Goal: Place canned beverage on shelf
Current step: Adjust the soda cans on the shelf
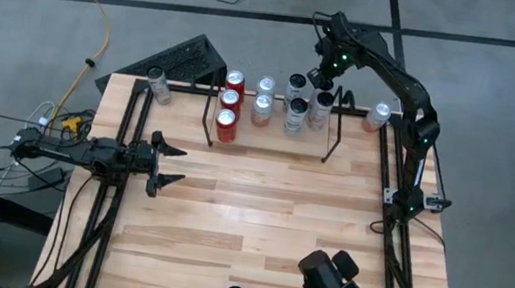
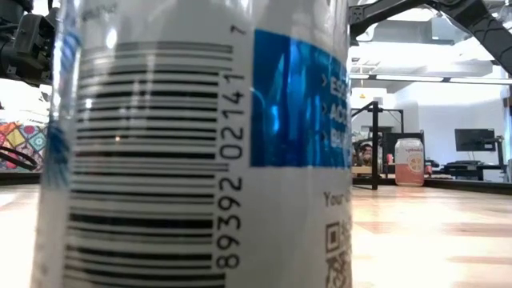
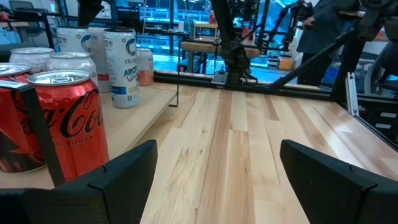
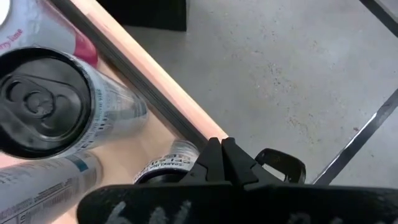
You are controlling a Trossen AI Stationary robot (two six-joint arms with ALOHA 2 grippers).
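The shelf (image 1: 266, 151), a low black rod rack, stands at the table's far edge with several cans in it. These are red ones (image 1: 227, 125) on the left, silver ones (image 1: 261, 110) in the middle and black-topped ones (image 1: 296, 115) on the right. My right gripper (image 1: 326, 74) hangs shut over the shelf's far right part, fingertips (image 4: 224, 155) above a black-topped can (image 4: 166, 167), beside another (image 4: 40, 102). My left gripper (image 1: 170, 164) waits open at the table's left, facing right across bare wood with nothing between its fingers. My right gripper's shut fingers slant down from the far side over a black-topped can (image 4: 166, 167) in the shelf. The fingers hide the can's top, so I cannot tell whether they touch it.
One can (image 1: 155, 84) stands left of the shelf and a pale pink one (image 1: 379, 116) to its right. A white and blue can (image 2: 200, 144) stands at the near edge and fills the low view. Bare wood (image 1: 258, 215) lies mid-table. A person (image 3: 317, 25) stands beyond the table.
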